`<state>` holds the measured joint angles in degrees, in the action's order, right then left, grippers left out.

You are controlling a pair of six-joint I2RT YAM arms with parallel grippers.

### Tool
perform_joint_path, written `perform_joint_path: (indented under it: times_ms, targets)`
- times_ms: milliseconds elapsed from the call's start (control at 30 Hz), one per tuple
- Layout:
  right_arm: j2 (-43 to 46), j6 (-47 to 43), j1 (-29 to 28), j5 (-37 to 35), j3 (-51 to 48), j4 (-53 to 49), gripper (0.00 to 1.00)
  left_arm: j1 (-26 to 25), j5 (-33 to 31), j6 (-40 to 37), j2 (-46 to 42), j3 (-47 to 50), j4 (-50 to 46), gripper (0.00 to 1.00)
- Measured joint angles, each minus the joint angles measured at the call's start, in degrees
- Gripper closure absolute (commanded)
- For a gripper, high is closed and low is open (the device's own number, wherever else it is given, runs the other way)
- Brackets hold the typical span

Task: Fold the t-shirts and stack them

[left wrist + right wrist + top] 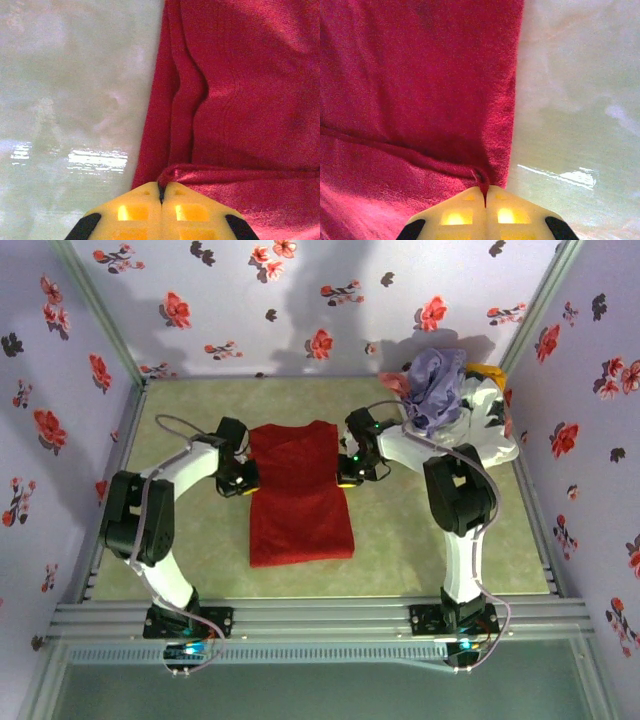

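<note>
A deep red t-shirt [298, 496] lies lengthwise in the middle of the green table, folded into a long strip. My left gripper [243, 478] is shut on its left edge; in the left wrist view the yellow fingertips [161, 192] pinch a ridge of the red t-shirt [240, 100]. My right gripper [349, 476] is shut on the right edge, where the yellow fingertips [485, 192] hold a fold of the red t-shirt [415, 85]. A lavender-purple t-shirt [436, 385] is heaped on the white basket [492, 440] at the back right, with pink cloth [394, 385] and yellow-orange cloth [489, 371] beside it.
Flowered walls [300, 300] close in the back and both sides. The bare green table [420, 550] shows around the red shirt. A metal rail [320, 618] runs along the near edge by both arm bases.
</note>
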<state>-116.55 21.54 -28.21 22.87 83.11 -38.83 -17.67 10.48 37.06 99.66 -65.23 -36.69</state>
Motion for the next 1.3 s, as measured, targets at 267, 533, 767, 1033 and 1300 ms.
perform_joint_path:
  times_ms: [267,533,767,1033,1300]
  targets:
    - [-1.03,0.04,0.98,-0.31,0.11,-0.31,0.69,0.61,0.02,-1.33,4.66,-2.36,-0.70,1.00]
    - [5.79,0.11,1.22,-0.85,-1.77,-2.10,0.54,1.14,-0.59,-1.95,0.87,-3.02,-3.69,0.62]
    - [22.77,3.58,0.50,-1.01,-12.63,-2.69,0.50,1.18,-0.94,-0.63,-17.07,2.60,-4.83,0.55]
    - [33.29,11.30,-8.22,-2.34,-28.59,-2.14,0.50,-3.78,-0.42,6.84,-35.17,21.00,-5.57,0.54]
    - [39.10,20.61,-11.72,-3.23,-40.15,2.51,0.52,-12.26,-0.44,17.31,-46.82,33.57,-5.35,0.55]
